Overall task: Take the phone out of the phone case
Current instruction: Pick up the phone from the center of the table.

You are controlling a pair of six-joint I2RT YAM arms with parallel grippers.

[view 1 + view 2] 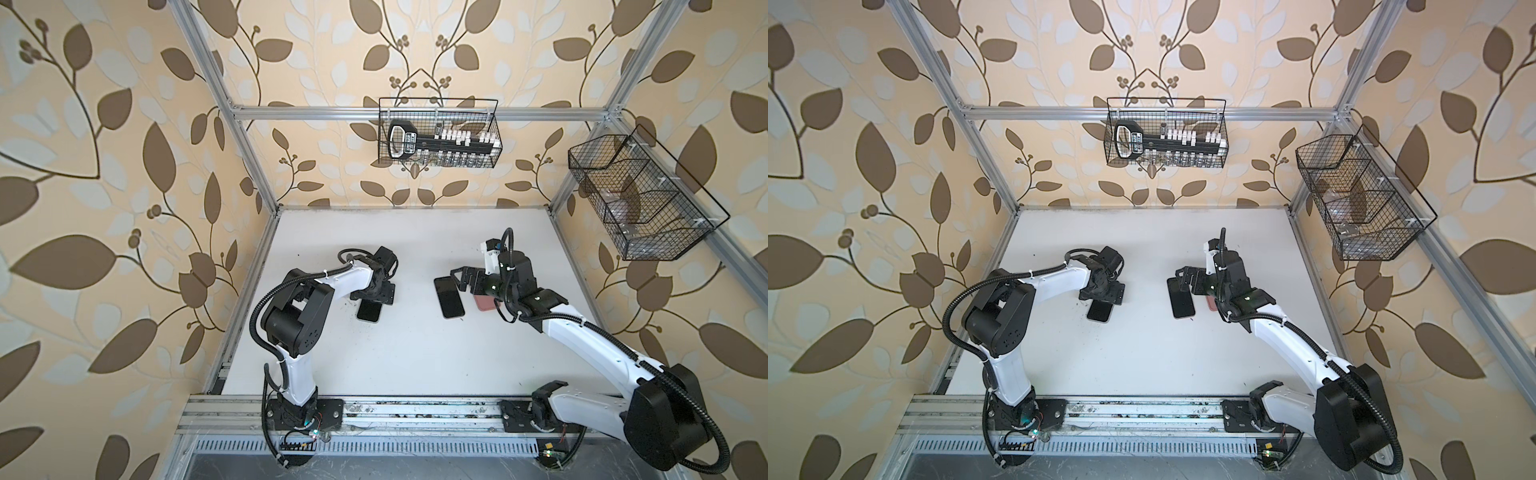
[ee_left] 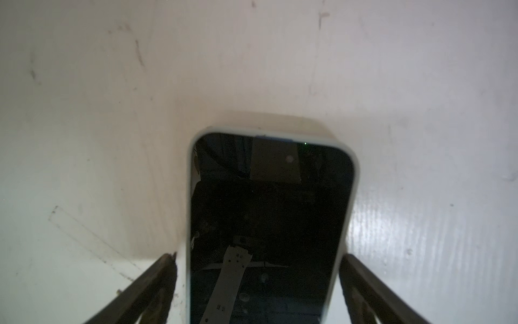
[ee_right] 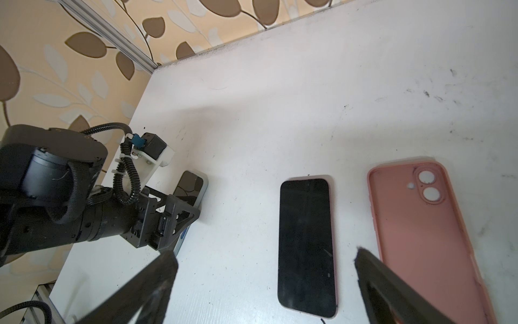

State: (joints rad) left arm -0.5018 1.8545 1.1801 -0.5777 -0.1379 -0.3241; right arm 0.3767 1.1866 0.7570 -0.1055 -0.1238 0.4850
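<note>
At the near edge, both arms rise from a metal rail [image 1: 415, 409] and reach out over the white tabletop [image 1: 415, 353].

On the left, midway across the tabletop, a phone [image 2: 266, 210] lies flat with its dark screen up. It still sits inside a pale case [image 2: 356, 171] whose rim shows all around the glass. The left tool [image 2: 258, 256] points down over the far end of this phone, and the near end sticks out from under it in both top views. The tool is released: its fingers [image 2: 157, 283] are spread, one along each long side of the case and close beside it. I cannot tell whether they touch the rim.

On the right, a bare phone [image 3: 307, 244] lies screen up. It is out of the pink case [image 3: 420, 238], which rests just to its right. That case is empty, with its inside facing up, and a strip of tabletop shows between the two. The right tool [image 1: 463, 279] hangs over the far end of the bare phone with its jaws wide, grasping nothing.

At the far side, a wire basket [image 1: 383, 124] hangs on the frame. A second basket [image 1: 615, 216] hangs at the far right.
</note>
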